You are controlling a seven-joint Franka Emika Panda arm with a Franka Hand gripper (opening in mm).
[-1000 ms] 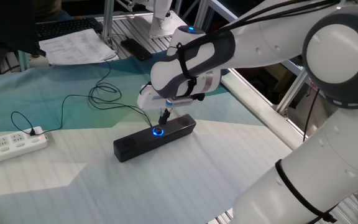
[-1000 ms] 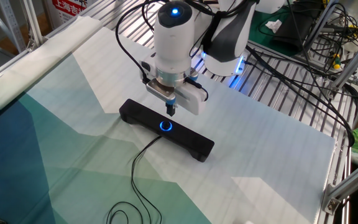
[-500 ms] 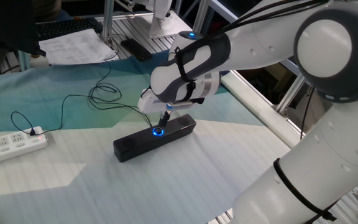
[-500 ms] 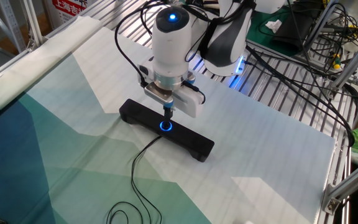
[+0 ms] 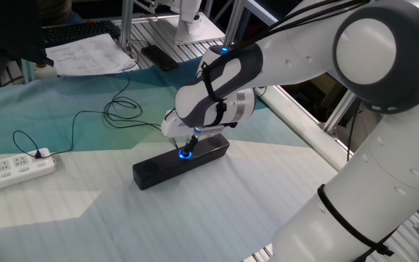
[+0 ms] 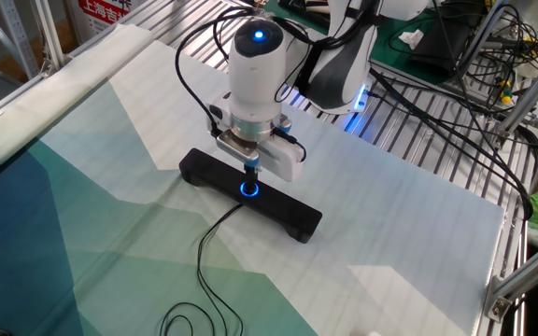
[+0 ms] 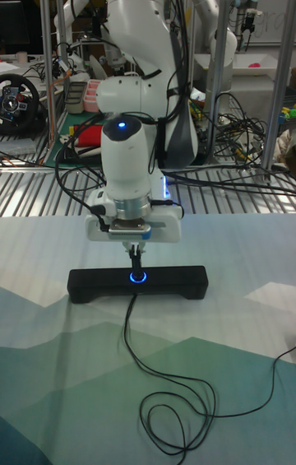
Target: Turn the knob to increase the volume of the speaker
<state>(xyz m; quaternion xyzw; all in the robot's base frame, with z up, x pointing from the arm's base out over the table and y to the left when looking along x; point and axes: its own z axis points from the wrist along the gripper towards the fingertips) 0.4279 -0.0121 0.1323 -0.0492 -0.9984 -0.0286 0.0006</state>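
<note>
My gripper (image 6: 251, 170) has dropped lower than a moment ago, its narrow fingertips now at the knob (image 6: 249, 189) on the speaker (image 6: 288, 213).

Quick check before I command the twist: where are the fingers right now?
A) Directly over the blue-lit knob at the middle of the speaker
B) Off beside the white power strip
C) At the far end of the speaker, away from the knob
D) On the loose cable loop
A: the gripper points straight down at the knob midway along the speaker.

arm: reaching down over table | tool (image 6: 251, 170): pointing straight down | fingers: close together
</note>
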